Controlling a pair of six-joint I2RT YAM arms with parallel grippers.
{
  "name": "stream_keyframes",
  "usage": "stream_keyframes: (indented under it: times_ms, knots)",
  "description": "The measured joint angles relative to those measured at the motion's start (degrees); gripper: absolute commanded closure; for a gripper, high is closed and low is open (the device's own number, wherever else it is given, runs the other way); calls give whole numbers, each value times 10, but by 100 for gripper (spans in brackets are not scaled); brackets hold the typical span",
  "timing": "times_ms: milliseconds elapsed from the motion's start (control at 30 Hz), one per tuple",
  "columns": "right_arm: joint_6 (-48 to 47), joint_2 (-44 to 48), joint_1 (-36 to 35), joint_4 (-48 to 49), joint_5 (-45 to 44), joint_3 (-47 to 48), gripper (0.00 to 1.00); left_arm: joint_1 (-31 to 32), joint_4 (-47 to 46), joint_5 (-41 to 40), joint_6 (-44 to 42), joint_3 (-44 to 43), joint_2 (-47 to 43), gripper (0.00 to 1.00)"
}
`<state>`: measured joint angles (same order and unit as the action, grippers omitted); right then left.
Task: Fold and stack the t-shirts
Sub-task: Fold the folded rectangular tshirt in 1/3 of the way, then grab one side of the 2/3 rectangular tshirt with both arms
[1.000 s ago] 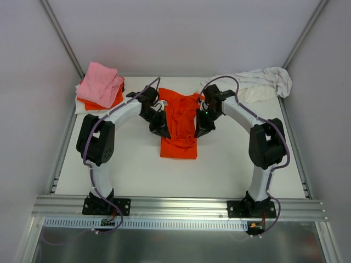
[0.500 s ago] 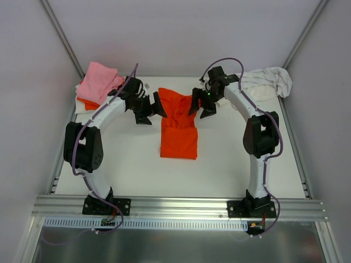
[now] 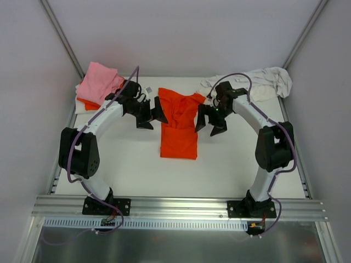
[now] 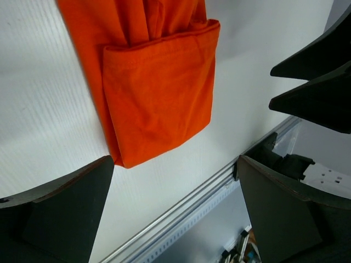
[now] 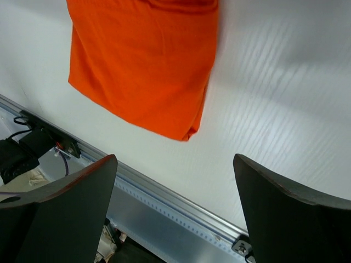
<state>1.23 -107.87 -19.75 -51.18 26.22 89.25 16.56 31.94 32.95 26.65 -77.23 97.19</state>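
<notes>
White-walled enclosure with a white tabletop (image 3: 230,164), bounded at 6 o'clock by an aluminium rail (image 3: 175,205) carrying both arm bases. The left arm (image 3: 107,118) and right arm (image 3: 249,112) reach inward to the middle of the tabletop. The work piece, an orange t-shirt (image 3: 179,129), lies flat at centre, partly folded into a narrow strip. Its long axis runs 12 to 6 o'clock, with the wider shoulder end toward 12 and a doubled-over, squared end toward 6; the left wrist view shows that end as a tidy overlapped layer (image 4: 159,82). A crumpled white t-shirt (image 3: 263,82) lies unfolded at 1 o'clock. At 10 o'clock is the stack, with a pink t-shirt (image 3: 100,82) on top, an orange layer (image 3: 116,98) below it, and a little white showing underneath. The left jaws hover at the strip's 9 o'clock edge and the right jaws at its 3 o'clock edge. Both pairs are spread wide and hold nothing, and neither can be confirmed as touching the cloth. Judgement: the step in hand is taking hold for the next lengthwise fold. To do it well, pinch the two side edges at matching heights along the strip, catch every layer, lift and carry both hands in step along the 12 to 6 line, and lay edge on edge without skew.
</notes>
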Motion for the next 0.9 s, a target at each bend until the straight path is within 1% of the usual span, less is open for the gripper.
stream_keyframes:
  times_ms: [100,233,367,467,633,900]
  knots:
    - [4,43,-1,9,1,-52,8,0,7,30,-6,25,-1,5]
    - [23,96,-7,46,6,-136,9,0,16,62,-11,93,-1,6]
    - [44,111,-28,83,11,-212,9,0,18,73,-23,158,-1,7]
    - [59,111,-49,109,13,-250,10,5,10,75,-24,192,-1,7]
    - [81,109,-78,149,16,-269,11,17,-27,74,-23,225,0,7]
    - [93,90,-89,188,17,-269,12,45,-90,59,-21,226,21,7]
